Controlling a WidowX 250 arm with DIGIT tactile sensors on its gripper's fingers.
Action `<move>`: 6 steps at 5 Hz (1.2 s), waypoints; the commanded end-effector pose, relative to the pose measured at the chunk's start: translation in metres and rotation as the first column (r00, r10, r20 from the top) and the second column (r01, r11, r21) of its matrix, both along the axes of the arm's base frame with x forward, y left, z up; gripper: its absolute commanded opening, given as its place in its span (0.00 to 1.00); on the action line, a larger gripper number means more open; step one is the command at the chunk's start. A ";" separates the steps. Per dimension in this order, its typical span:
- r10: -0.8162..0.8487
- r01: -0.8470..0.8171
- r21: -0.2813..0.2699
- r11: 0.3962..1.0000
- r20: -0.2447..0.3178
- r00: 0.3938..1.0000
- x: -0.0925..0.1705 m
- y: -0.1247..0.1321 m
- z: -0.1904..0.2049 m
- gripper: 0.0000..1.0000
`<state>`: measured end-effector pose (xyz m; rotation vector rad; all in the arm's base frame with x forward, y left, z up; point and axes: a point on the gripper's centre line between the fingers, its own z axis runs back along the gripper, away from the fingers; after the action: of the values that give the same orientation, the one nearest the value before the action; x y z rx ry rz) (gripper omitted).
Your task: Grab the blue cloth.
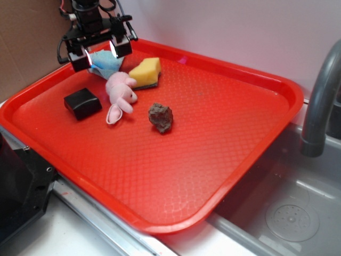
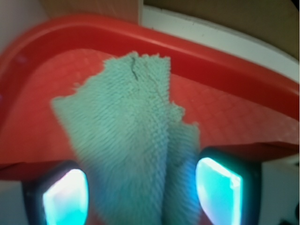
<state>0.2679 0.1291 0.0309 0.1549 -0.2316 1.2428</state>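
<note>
Red tray [image 1: 224, 160] carries the blue cloth [image 1: 105, 64] beside the yellow sponge [image 1: 146, 72], straddled by the open claw [image 1: 99, 52], whose closing may catch only a loose fold

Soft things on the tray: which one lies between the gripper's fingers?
The blue cloth; the pink bunny and yellow sponge lie clear of the gripper.

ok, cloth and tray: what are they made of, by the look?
Cloth: soft teal fabric, probably knit or microfibre; the wrist view shows a nubby looped pile and a fuzzy edge. Tray: likely moulded plastic, glossy red, with an embossed diamond grid and a smooth raised rim.
</note>
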 end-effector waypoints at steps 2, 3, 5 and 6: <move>0.070 -0.069 0.048 0.996 -0.016 0.997 -0.004 0.014 -0.014 0.00; 0.069 -0.068 0.050 0.996 -0.025 0.997 -0.004 0.011 -0.015 0.00; 0.024 -0.023 0.030 0.999 -0.047 0.999 -0.001 0.007 -0.011 0.00; -0.111 0.111 -0.006 0.994 -0.083 0.990 0.005 -0.001 0.006 0.00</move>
<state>0.2741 0.1172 0.0174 0.1976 -0.1045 1.1114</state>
